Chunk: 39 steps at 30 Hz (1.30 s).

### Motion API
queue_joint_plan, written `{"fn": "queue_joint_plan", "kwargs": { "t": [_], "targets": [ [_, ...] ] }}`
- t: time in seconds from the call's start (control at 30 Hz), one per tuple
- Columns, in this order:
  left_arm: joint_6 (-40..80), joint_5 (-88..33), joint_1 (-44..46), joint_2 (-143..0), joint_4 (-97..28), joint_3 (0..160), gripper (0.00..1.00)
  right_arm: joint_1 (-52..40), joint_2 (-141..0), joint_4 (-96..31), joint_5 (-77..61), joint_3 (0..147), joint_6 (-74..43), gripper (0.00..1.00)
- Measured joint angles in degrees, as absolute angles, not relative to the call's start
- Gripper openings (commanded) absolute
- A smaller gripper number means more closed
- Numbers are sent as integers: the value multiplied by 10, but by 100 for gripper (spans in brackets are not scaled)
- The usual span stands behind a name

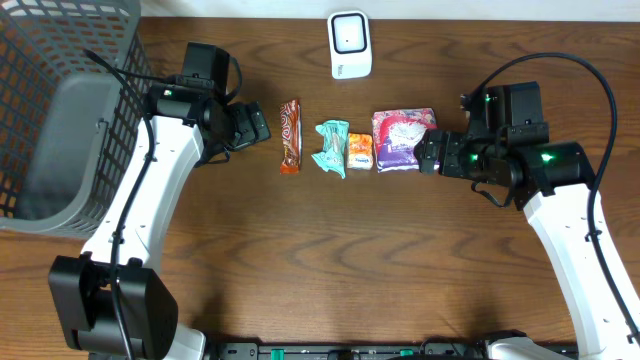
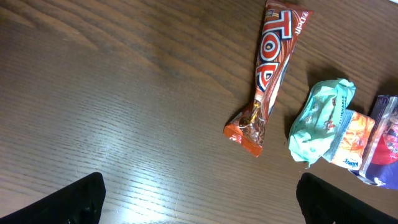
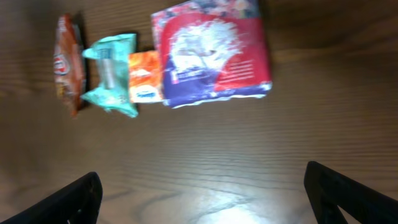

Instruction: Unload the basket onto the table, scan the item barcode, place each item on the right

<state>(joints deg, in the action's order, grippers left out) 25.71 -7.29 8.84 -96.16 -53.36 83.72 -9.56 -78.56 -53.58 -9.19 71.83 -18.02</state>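
Both fully spread, left end effector (image 1: 262,126), right end effector (image 1: 428,153), each holding nothing.

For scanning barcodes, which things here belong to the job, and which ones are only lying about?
Belong to the job: white scanner; brown chocolate bar; teal packet; small orange packet; pink and purple pack.
Only lying about, probably: grey basket.

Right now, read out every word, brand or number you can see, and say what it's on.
"TOP": large letters along the orange-brown snack bar wrapper.
Small script at that bar's end: too small to read.
Teal packet, orange packet, pink-purple pack: print blurred, unreadable.
White scanner: small dark brand mark, too small to read.
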Motion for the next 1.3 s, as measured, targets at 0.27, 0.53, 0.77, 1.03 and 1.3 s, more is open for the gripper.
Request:
{"fn": "queue_joint_plan", "kwargs": {
  "t": [0.27, 0.53, 0.77, 1.03, 1.3],
  "targets": [
    [257, -73, 88, -962, -534, 837, 98, -96, -789, -535, -48, 718, -177, 99],
    [257, -73, 88, -962, -534, 837, 98, -96, -789, -535, -40, 718, -177, 99],
    [257, -73, 88, -962, -534, 837, 98, -96, -789, -532, -56, 718, -177, 99],
    [257, -73, 88, -962, -534, 837, 98, -96, -789, -528, -55, 718, -177, 99],
    [257, -73, 88, -962, -534, 837, 98, -96, -802, -527, -25, 718, -177, 99]
  ]
}}
